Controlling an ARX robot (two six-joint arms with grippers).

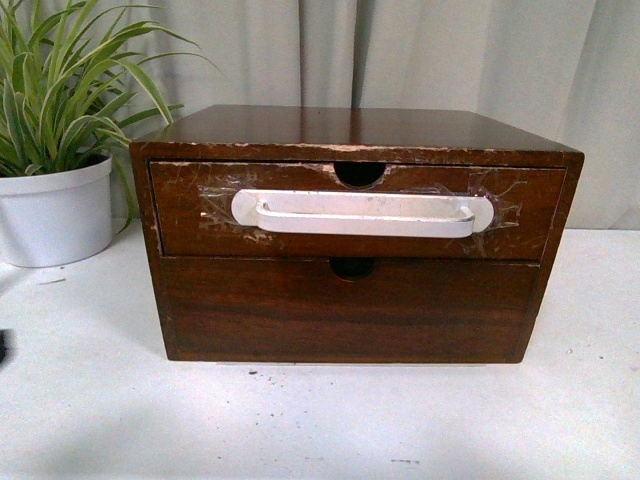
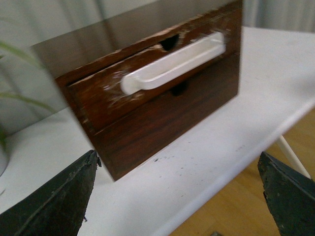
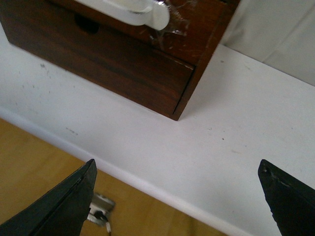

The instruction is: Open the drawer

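Observation:
The drawer [image 1: 190,222] is the upper one in a dark brown wooden cabinet [image 1: 350,128]. Its scratched front carries a long white handle [image 1: 360,213] and has a half-round notch in the top edge. It sits pushed in. Only the tip of my left gripper shows in the front view. My left gripper [image 2: 177,196] is open and empty, above the table's front edge. From there the drawer [image 2: 98,98] and handle [image 2: 172,64] lie ahead, well apart from the fingers. My right gripper [image 3: 177,196] is open and empty, near the cabinet's right front corner. Only the handle's end [image 3: 142,12] shows there.
A plain dark lower drawer [image 1: 350,310] with no handle sits under the upper one. A white pot [image 1: 55,210] with a striped green plant stands at the back left. The white table [image 1: 300,420] runs in front of the cabinet. Wooden floor [image 3: 39,167] lies beyond its edge.

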